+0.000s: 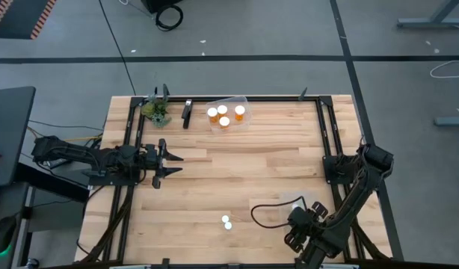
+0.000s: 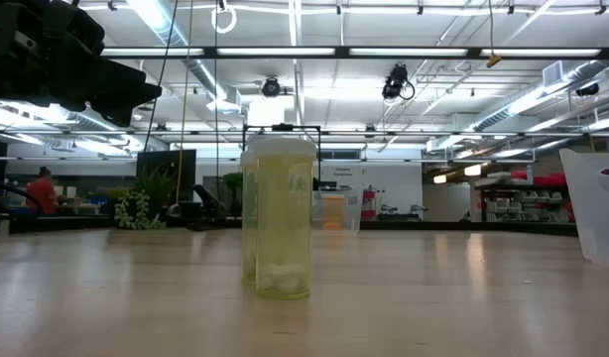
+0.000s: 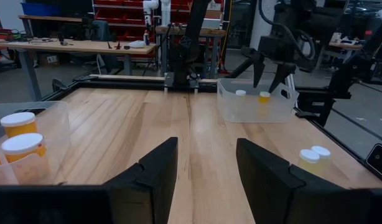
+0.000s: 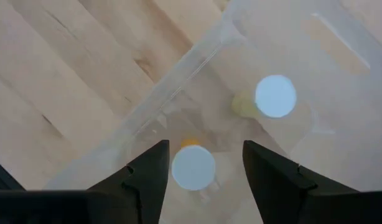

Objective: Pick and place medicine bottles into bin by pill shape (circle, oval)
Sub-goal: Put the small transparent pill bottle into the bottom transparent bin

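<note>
My right gripper [image 4: 204, 149] is open above a clear bin [image 4: 178, 93] near the table's front right. It also shows in the high view [image 1: 298, 226] and the left wrist view [image 3: 270, 76]. Two white-capped bottles stand in that bin: one straight below my fingers [image 4: 193, 167], one beside it [image 4: 275, 96]. My fingers stand clear above the bin's rim. My left gripper [image 3: 206, 168] is open and empty over the table's left middle [image 1: 173, 163]. Two pale bottles [image 1: 226, 221] stand side by side on the table near the front edge, and they show in the middle of the low view [image 2: 280, 213].
A second clear bin [image 1: 229, 113] at the far middle holds several orange bottles with white caps; it shows beside my left fingers [image 3: 29, 146]. A small green plant [image 1: 156, 110] and a dark tool [image 1: 187, 112] stand at the far left. A black cable [image 1: 263, 209] loops from my right arm above the near bin.
</note>
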`<state>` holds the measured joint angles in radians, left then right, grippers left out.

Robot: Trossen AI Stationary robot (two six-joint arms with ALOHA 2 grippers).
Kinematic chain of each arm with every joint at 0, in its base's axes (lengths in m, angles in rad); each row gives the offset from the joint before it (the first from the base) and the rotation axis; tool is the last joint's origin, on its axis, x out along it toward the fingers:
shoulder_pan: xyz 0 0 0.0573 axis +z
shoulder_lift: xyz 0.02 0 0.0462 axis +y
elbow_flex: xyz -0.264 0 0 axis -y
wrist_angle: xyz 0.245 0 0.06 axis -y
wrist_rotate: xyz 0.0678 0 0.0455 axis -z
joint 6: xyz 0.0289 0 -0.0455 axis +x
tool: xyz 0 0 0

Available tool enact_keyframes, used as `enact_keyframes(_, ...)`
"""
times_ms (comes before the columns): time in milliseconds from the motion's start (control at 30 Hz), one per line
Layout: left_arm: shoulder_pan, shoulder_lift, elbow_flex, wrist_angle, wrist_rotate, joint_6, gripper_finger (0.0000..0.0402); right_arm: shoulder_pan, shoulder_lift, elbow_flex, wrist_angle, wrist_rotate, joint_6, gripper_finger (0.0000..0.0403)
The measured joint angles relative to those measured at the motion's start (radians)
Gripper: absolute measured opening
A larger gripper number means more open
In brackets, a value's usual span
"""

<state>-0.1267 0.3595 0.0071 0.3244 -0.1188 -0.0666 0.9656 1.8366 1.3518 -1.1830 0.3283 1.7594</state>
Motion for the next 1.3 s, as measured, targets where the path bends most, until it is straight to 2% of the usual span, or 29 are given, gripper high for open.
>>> enact_keyframes(300,0.000,0.000,0.000,0.000,0.000,0.000,0.0172,-0.031,-0.070,0.000,-0.005,0.011,-0.021,0.0218)
enact_keyframes(667,0.000,0.000,0.000,0.000,0.000,0.000,0.0172,-0.105,-0.116,0.000,-0.003,0.018,-0.128,0.0218)
enact_keyframes(1100,0.000,0.000,0.000,0.000,0.000,0.000,0.0172,-0.261,-0.116,0.000,0.226,0.105,-0.488,0.0218)
enact_keyframes(1300,0.000,0.000,0.000,0.000,0.000,0.000,0.0172,-0.310,-0.073,0.000,0.335,0.116,-0.620,0.0218)
